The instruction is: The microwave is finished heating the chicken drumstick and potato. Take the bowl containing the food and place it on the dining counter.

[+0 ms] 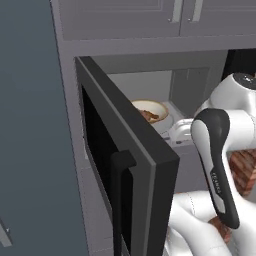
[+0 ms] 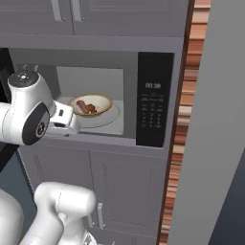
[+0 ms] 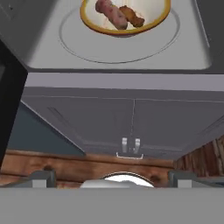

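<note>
Right base view: the built-in grey-framed microwave (image 2: pixel 103 98) stands with its door swung open, and its black keypad panel (image 2: pixel 154 99) sits at the right of the pale grey cavity. Inside, on the flat clear glass turntable disc (image 2: pixel 107 118), rests the small shallow cream-white bowl with the tan-gold rim (image 2: pixel 91 105). In the bowl lie reddish-brown lumps of food (image 2: pixel 86 107). The white arm reaches to the front edge of the cavity, just left of the bowl.

In the left base view the black glass door (image 1: pixel 122 165) with its dark vertical handle (image 1: pixel 121 200) stands out toward the camera, and the bowl (image 1: pixel 150 109) is seen behind its upper edge, deep in the cavity.

In the hand view the two-finger gripper (image 3: pixel 112 178) has its two dark tips spread wide apart at the bottom and holds nothing. The bowl (image 3: pixel 124 17) is at the top, on the disc (image 3: pixel 118 43), well apart from the tips. The elongated reddish-brown chicken drumstick (image 3: pixel 110 13) lies beside a smaller brown piece (image 3: pixel 132 16). Below the cavity are grey cabinet doors (image 3: pixel 131 122) and a wooden floor (image 3: pixel 65 164).
</note>
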